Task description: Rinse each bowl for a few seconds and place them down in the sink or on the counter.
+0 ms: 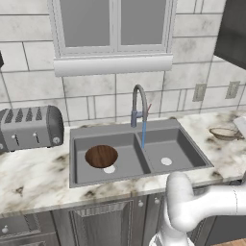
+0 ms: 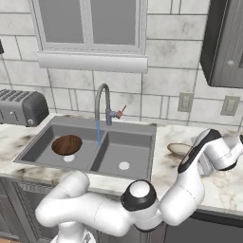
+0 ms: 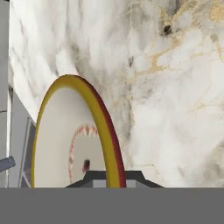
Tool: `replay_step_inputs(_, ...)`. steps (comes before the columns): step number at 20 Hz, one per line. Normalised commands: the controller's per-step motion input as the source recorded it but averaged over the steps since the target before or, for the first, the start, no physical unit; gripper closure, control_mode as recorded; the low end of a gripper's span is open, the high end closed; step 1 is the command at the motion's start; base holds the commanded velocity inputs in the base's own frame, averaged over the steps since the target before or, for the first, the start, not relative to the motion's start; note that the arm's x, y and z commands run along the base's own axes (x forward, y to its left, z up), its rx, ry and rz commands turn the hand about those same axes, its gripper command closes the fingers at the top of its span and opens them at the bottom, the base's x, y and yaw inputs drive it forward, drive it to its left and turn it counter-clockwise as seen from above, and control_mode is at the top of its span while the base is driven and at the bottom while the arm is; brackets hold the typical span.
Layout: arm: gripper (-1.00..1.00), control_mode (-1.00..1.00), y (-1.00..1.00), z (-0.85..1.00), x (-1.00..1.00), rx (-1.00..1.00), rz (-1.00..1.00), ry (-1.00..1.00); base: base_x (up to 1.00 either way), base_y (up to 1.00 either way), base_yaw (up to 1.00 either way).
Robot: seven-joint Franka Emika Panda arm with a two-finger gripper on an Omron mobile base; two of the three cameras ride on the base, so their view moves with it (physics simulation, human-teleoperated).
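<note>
A dark brown wood-grain bowl (image 1: 101, 156) lies in the left basin of the grey sink (image 1: 158, 132). The smaller pale tan bowl (image 2: 179, 149) is held tilted above the marble counter (image 2: 223, 187) to the right of the sink. In the hand view its yellowish rim (image 3: 103, 127) runs down between my two dark fingertips, and its whitish inside faces left. My gripper (image 3: 112, 177) is shut on that rim, with the arm reaching over the right counter.
A thin blue stream of water falls from the gooseneck tap (image 1: 139, 103) into the sink near the divider. A grey toaster (image 1: 31, 127) stands on the counter to the left. A dark wall cabinet (image 2: 223, 42) hangs above the right counter.
</note>
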Motion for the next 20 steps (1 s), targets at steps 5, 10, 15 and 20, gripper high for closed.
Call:
replay_step_inputs(5,1.00,-1.00,0.09,0.26,-0.17,0.01,0.02,-0.16,0.00,0.00,0.00)
replay_step_inputs(10,1.00,-1.00,0.15,0.27,-0.12,0.03,0.04,-0.13,0.00,0.00,0.00)
replay_step_inputs(15,1.00,-1.00,0.22,0.22,-0.10,0.01,0.04,-0.11,0.00,0.00,0.00)
replay_step_inputs(20,1.00,-1.00,0.33,0.14,-0.05,-0.01,0.03,-0.10,0.00,0.00,0.00)
